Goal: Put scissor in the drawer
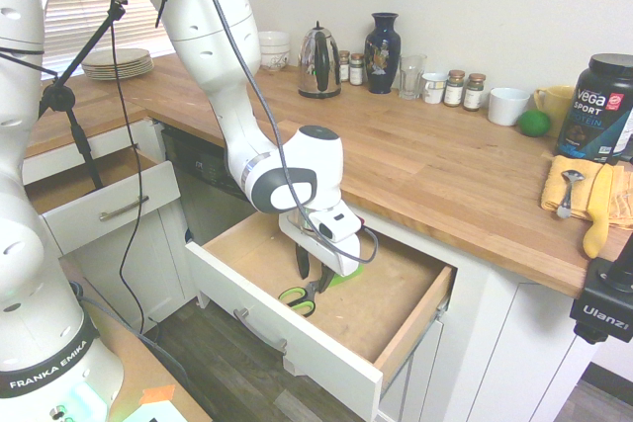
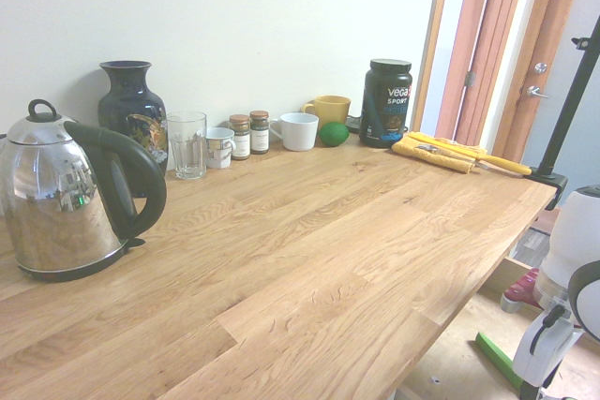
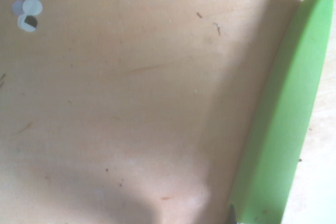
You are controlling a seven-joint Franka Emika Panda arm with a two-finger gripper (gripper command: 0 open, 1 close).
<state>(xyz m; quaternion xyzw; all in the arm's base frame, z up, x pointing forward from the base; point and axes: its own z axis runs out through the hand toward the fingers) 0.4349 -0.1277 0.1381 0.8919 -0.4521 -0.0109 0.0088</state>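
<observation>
stainless-steel kettle (image 2: 70,199) with a black handle stands closest to the second exterior camera, upright on the wooden countertop (image 2: 281,259). below the counter, the wide white-fronted drawer (image 1: 331,361) is pulled out, and the scissors (image 1: 310,293) lie inside it, their green-and-black loop handles toward its front panel. the gripper (image 1: 314,281) points down into the drawer with its two dark fingers parted, one on each side of a visible gap; the scissors are right by the finger nearer the drawer's right side, though whether they touch it i cannot tell. their bright green blade cover (image 3: 283,119) shows close up in the wrist view, above the pale wooden drawer bottom. on the counter along the wall are a dark blue vase (image 1: 383,54), a clear glass (image 1: 411,76), a white mug (image 2: 298,131) and a black protein tub (image 1: 596,111), with a yellow cloth (image 1: 558,185) in front of the tub.
</observation>
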